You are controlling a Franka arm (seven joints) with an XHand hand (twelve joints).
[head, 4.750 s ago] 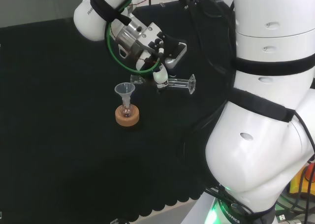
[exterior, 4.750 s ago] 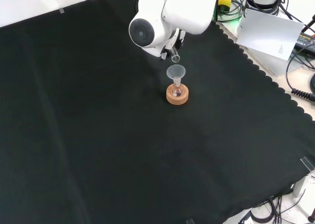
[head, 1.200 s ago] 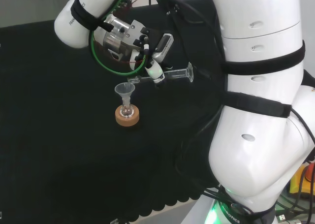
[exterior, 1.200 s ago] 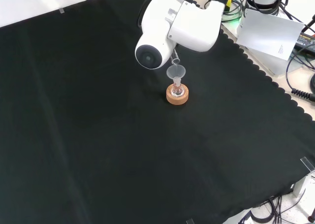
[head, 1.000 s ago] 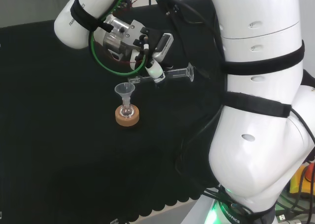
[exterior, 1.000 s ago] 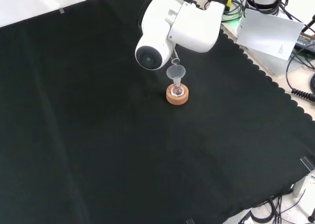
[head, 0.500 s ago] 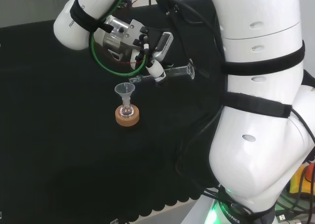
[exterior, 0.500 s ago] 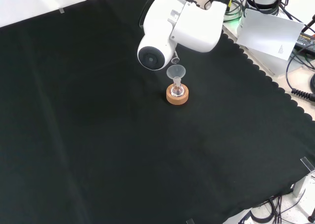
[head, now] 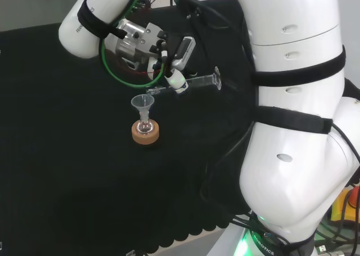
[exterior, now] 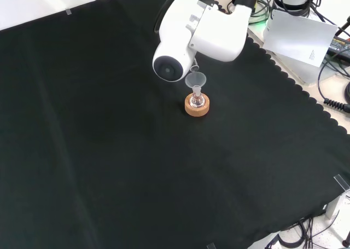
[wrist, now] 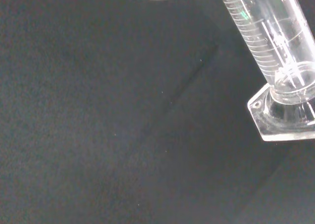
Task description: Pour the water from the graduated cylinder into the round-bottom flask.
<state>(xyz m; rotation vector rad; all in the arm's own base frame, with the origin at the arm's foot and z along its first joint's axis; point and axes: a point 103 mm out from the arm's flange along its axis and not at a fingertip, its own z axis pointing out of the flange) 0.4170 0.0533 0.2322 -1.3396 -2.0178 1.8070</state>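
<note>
In the head view the hand (head: pixel 166 58) is curled round a clear graduated cylinder (head: pixel 191 83) and holds it almost level. Its mouth points left and ends just above and right of the funnel (head: pixel 143 103); its foot (head: pixel 215 80) points right. The funnel stands in a small round-bottom flask (head: pixel 145 126) on a cork ring (head: pixel 145 134). From the front, the funnel (exterior: pixel 196 80), flask (exterior: pixel 197 100) and cork ring (exterior: pixel 197 108) sit just below the arm's capped link (exterior: pixel 169 67). The wrist view has the cylinder's scale (wrist: pixel 263 32) and foot (wrist: pixel 284 116) close up. I cannot tell whether water is in it.
Black cloth (exterior: pixel 109 150) covers the bench, with a scalloped edge at the front view's right. Cables and a white sheet (exterior: pixel 301 38) lie beyond that edge. The arm's big white links (head: pixel 298 126) stand at the head view's right.
Since nearly five seconds ago the hand has carried the cylinder up and left, bringing its mouth closer to the funnel. In the last second its foot rose slightly.
</note>
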